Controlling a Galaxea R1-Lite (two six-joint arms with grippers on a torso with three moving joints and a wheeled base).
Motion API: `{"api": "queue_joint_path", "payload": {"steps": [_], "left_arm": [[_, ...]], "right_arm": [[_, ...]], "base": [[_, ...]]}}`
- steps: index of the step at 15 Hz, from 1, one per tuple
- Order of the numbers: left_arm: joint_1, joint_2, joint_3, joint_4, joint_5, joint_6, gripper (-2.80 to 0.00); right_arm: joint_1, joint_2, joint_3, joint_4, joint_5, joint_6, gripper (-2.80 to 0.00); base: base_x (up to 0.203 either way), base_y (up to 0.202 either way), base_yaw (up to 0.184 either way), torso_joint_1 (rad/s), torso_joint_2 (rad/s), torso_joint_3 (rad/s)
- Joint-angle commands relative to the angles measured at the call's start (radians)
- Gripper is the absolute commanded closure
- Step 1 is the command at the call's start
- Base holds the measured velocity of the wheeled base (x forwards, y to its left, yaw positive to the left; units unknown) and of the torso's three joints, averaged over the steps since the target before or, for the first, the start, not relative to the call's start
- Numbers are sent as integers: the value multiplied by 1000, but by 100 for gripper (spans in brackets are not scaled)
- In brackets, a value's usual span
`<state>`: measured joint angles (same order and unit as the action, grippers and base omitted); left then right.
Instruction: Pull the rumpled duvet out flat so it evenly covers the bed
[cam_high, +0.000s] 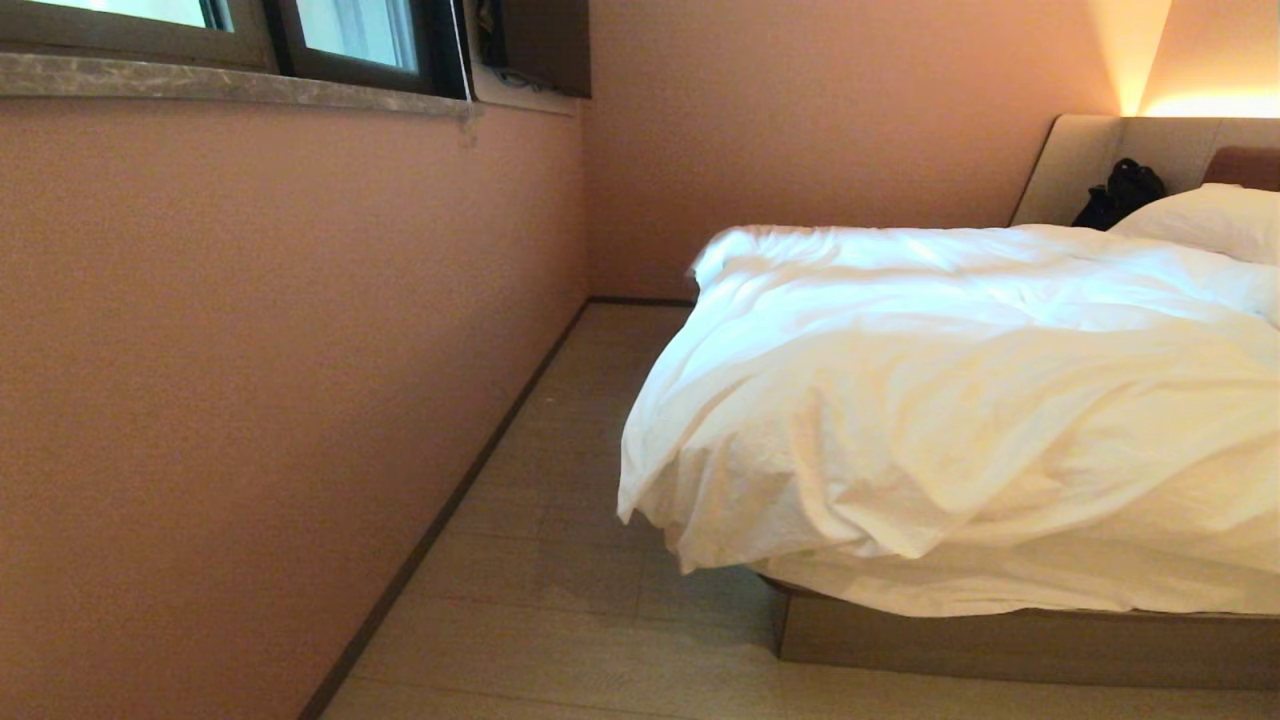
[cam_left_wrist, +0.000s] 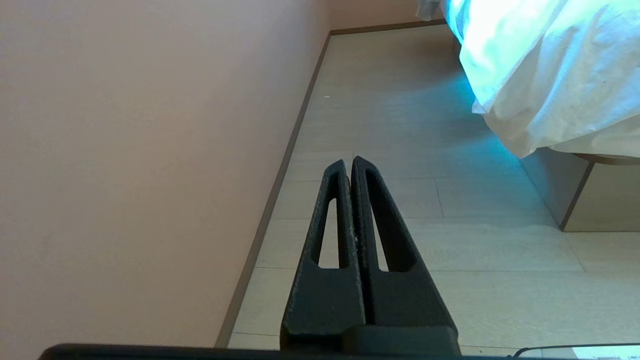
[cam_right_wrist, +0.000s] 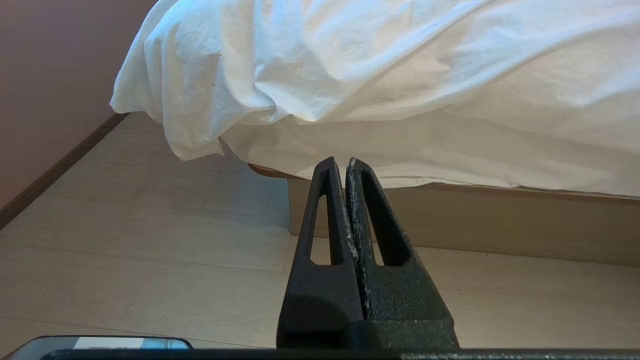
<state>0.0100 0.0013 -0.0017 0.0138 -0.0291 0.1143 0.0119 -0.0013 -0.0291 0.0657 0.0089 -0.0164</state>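
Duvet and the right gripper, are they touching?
Apart. The right wrist view shows the right gripper, jaws shut, with bare floor between it and the duvet.

The bed (cam_high: 1000, 640) ran off the head view's right edge, its mattress hidden under the rumpled duvet (cam_high: 950, 400). A pillow (cam_high: 1205, 220) was cut by that edge too. A dark object (cam_high: 1120, 195) by the headboard (cam_high: 1075, 165) was too small to identify.

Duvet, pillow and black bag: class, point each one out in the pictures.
duvet (cam_high: 950, 400): head view, on its creased top surface.
pillow (cam_high: 1210, 218): head view, on its white face by the headboard.
black bag (cam_high: 1125, 195): head view, on its dark body.
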Motion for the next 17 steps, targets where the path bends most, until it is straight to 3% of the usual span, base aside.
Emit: {"api": "queue_joint_path", "payload": {"steps": [1, 17], "left_arm": [[-1, 0, 0, 0, 0, 1, 0], [0, 0, 0, 0, 0, 1, 0]], "right_arm": [[0, 1, 0, 0, 0, 0, 0], [0, 1, 3, -9, 0, 0, 0]], "base": [[0, 0, 0, 0, 0, 0], [0, 0, 0, 0, 0, 0]]}}
